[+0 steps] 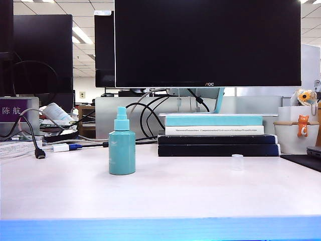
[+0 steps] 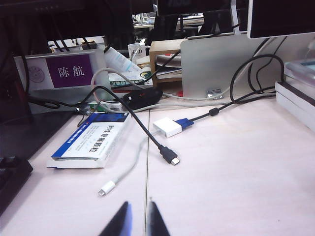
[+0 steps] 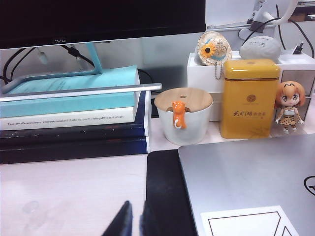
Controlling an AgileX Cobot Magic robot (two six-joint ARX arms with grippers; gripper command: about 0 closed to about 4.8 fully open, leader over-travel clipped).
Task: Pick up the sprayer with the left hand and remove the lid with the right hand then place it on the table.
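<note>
L tool (image 2: pixel 137 221) & R tool (image 3: pixel 133 220): both nearly closed, empty, hovering above table (image 1: pixel 160 196).

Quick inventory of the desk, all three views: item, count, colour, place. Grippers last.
sprayer: 1, teal, upright on the table, left of centre, lid off
lid: 1, clear, standing on table right of sprayer
books: stack, teal, white, dark, under monitor
cup: 1, white with orange cat, beside books
tin: 1, yellow, right of cup
cables: several, black and white, left side
left gripper: shut, above bare table
right gripper: shut, by the black mat
</note>
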